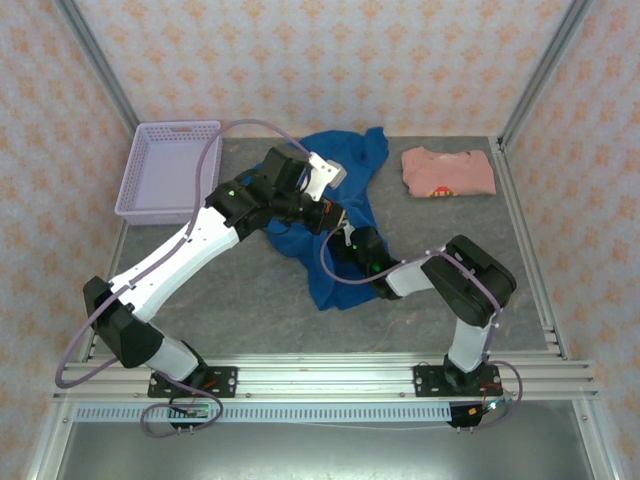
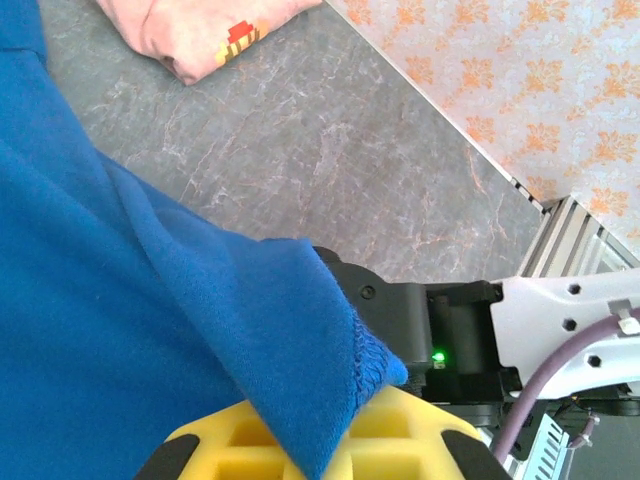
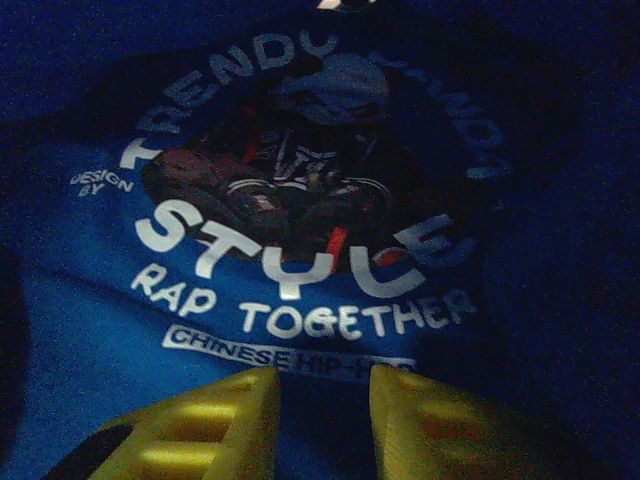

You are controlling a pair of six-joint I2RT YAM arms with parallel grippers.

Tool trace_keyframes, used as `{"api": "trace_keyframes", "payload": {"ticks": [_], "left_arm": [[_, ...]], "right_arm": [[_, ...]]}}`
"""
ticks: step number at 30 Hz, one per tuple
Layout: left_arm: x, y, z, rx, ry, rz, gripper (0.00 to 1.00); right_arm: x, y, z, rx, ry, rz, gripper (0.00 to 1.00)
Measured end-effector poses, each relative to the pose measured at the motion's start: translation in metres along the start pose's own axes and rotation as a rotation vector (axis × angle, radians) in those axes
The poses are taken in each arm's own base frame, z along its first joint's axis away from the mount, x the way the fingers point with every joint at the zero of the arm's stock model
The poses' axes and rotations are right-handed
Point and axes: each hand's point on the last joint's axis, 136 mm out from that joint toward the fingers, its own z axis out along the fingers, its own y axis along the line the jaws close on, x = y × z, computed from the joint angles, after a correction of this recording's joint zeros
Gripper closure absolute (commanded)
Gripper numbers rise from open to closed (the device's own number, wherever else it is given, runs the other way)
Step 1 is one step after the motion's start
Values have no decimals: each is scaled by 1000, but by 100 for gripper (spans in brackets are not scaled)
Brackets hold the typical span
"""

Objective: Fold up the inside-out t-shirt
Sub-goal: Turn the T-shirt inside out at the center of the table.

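- Shirt-turning step: left end effector (image 2: 310, 440) clamped shut on the blue t-shirt (image 2: 100, 300) hem.
- Under the cloth, right end effector (image 3: 325, 400) part-open, facing the print.
- Next likely needs pinching inner fabric, pulling through.

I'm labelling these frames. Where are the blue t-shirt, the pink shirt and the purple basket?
blue t-shirt (image 1: 366, 160): top view, upper part of the cloth.
pink shirt (image 1: 447, 172): top view, middle of the folded cloth.
purple basket (image 1: 165, 170): top view, its bare floor.

Royal-blue t-shirt (image 1: 332, 282), crumpled at centre of table (image 1: 240, 305); one hemmed edge raised, white-lettered graphic in shadowed folds.
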Motion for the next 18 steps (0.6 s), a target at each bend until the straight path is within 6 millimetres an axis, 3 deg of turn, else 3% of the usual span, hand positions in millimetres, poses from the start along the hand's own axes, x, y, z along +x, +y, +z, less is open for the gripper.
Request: {"api": "trace_keyframes", "payload": {"ticks": [6,18], "left_arm": [[3,-1,1,7,7,20,100],[-7,-15,-15,52,-31,39,100]], "right_arm": [[-4,8,15,-20,30,22,68],[-19,15,60,27,124,-2,53]]}}
